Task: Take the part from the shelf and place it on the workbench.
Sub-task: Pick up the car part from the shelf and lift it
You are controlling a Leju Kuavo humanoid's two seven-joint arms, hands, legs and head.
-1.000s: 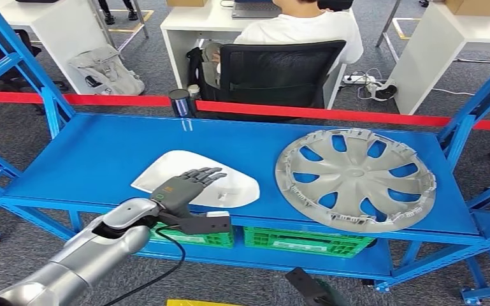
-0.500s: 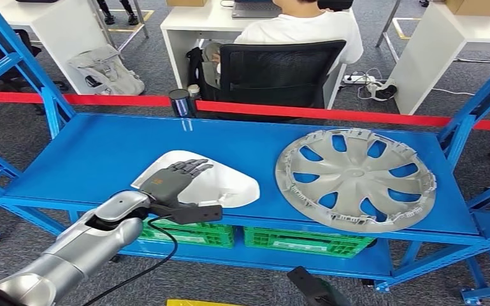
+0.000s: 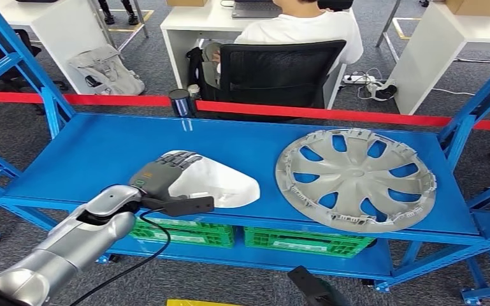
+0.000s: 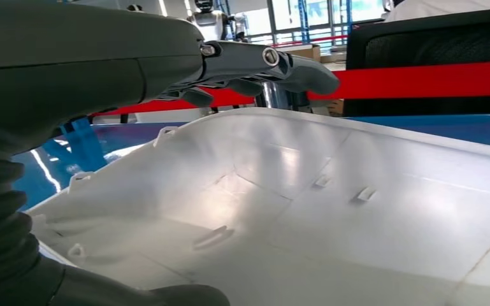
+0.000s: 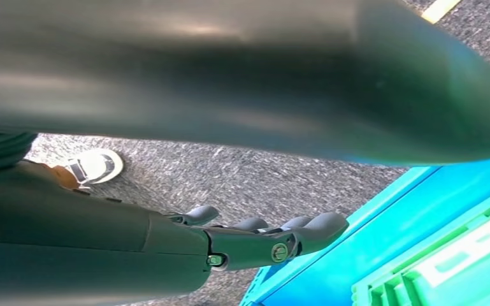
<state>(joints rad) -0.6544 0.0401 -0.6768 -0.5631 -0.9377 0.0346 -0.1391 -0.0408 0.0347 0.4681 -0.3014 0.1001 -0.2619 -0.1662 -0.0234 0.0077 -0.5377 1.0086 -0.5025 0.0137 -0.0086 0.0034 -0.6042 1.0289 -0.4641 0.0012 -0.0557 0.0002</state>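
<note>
The left hand (image 3: 160, 176) arches over the white part (image 3: 220, 183), fingers (image 4: 274, 64) spread above its hollow, thumb low at the rim, nothing clamped yet. The part lies on the blue shelf (image 3: 89, 159), wheel cover (image 3: 355, 177) at three o'clock. The right hand (image 5: 255, 239) hangs idle, fingers apart.

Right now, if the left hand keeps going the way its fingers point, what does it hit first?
Probably nothing new: the left hand already lies over the white plastic cover. Straight ahead is bare blue shelf, then the red barrier tape; depth is unclear.
</note>
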